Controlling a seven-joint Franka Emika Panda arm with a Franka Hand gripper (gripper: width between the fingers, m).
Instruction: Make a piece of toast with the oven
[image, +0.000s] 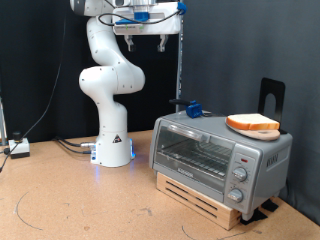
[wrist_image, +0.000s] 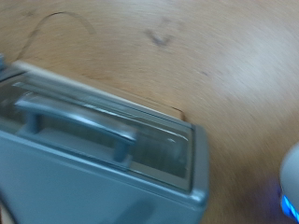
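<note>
The silver-grey oven (image: 215, 155) stands on the table at the exterior view's right with its glass door shut. The piece of toast (image: 253, 124) lies on top of the oven, towards its right end. My gripper (image: 146, 42) hangs high above the table at the exterior view's top, up and to the left of the oven, with its fingers spread and nothing between them. The wrist view looks down on the oven (wrist_image: 93, 159) and its door handle (wrist_image: 77, 128); my fingers do not show there.
A wooden slatted base (image: 205, 197) lies under the oven. A small blue object (image: 192, 108) sits on top of the oven, and a black stand (image: 270, 95) rises behind the toast. The robot base (image: 113, 150) stands at the left, with cables (image: 70, 145) and a box (image: 18, 148).
</note>
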